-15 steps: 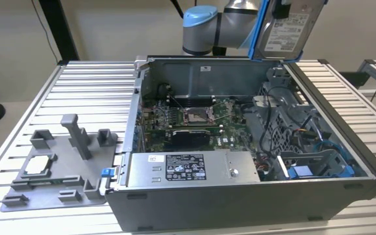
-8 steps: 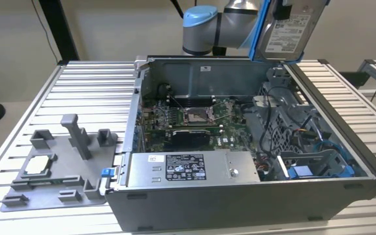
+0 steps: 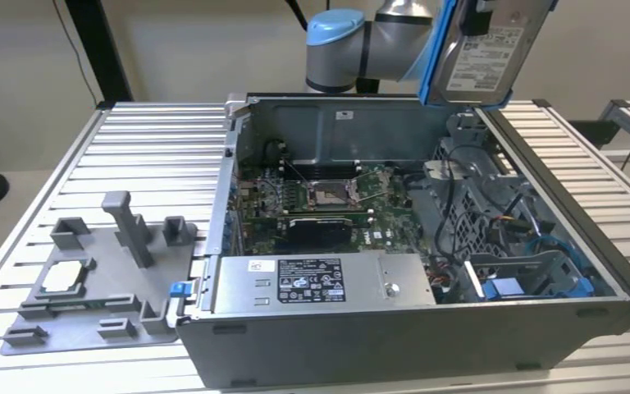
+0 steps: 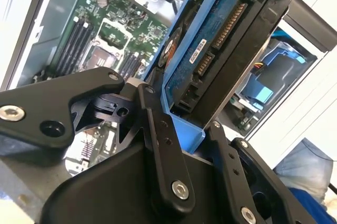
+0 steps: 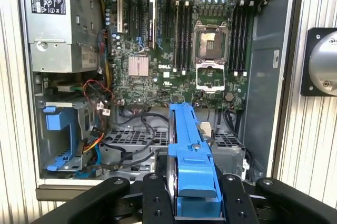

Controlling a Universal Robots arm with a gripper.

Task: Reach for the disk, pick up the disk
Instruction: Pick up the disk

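I see the fingers (image 5: 192,195) clamped tight on the disk (image 3: 488,45), held high and clear above the case (image 3: 622,283) rim.

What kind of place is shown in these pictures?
Probably a robotics test bench for computer assembly: an open computer case on a slatted metal table, a grey fixture tray beside it, the gripper holding the disk.

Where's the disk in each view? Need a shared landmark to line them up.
Exterior view: the disk is up at the top, right of centre, raised above the open case.
Second wrist view: the disk stands on edge in its blue bracket, clamped in the gripper.
First wrist view: the disk is edge-on, bottom centre, in the gripper.
Shared landmark: the empty CPU socket on the motherboard.
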